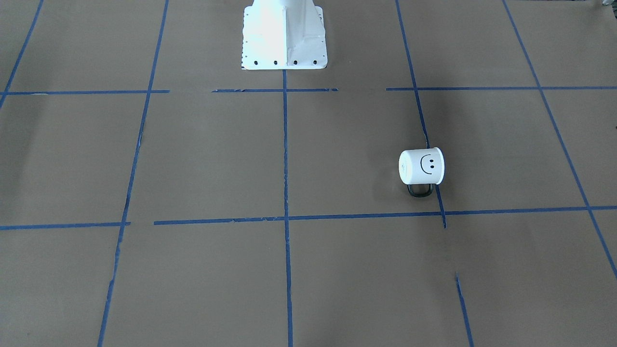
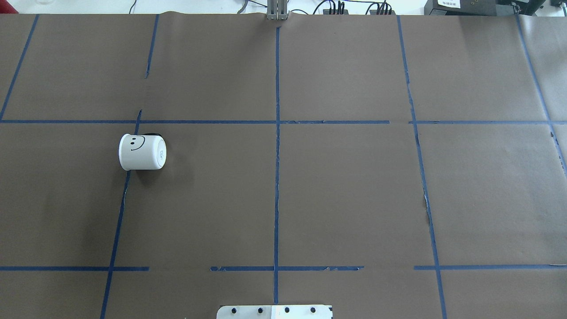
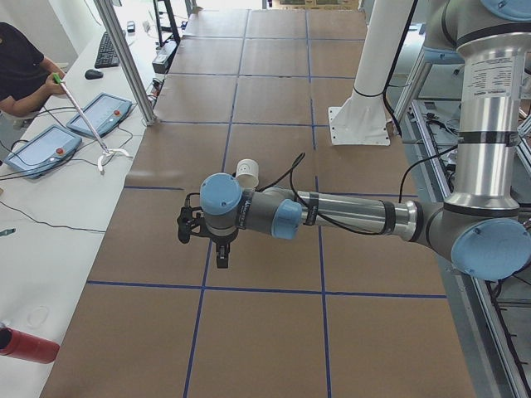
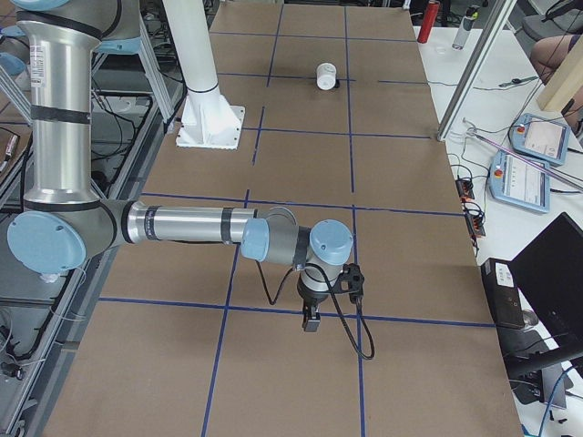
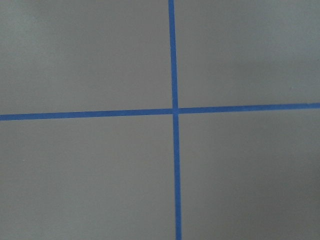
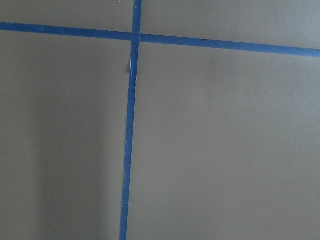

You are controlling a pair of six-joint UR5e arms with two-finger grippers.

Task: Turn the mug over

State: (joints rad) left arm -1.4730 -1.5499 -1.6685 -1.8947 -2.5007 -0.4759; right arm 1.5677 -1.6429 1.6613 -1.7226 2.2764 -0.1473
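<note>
The white mug [image 1: 421,166] lies on its side on the brown paper-covered table, smiley face up, black handle [image 1: 419,191] toward the operators' side. Its flat base points toward the table's middle and its mouth toward the robot's left end. It also shows in the overhead view [image 2: 141,152], the exterior left view [image 3: 247,173] and the exterior right view [image 4: 326,76]. My left gripper [image 3: 221,255] hangs above the table, on the near side of the mug and apart from it. My right gripper [image 4: 311,320] hangs far from the mug. Both show only in side views, so I cannot tell whether they are open or shut.
The white robot pedestal [image 1: 284,36] stands at the table's robot-side edge. Blue tape lines [image 2: 277,133] grid the paper. A side bench holds teach pendants [image 3: 40,149] and a red bottle [image 3: 25,344], and a person [image 3: 21,66] sits there.
</note>
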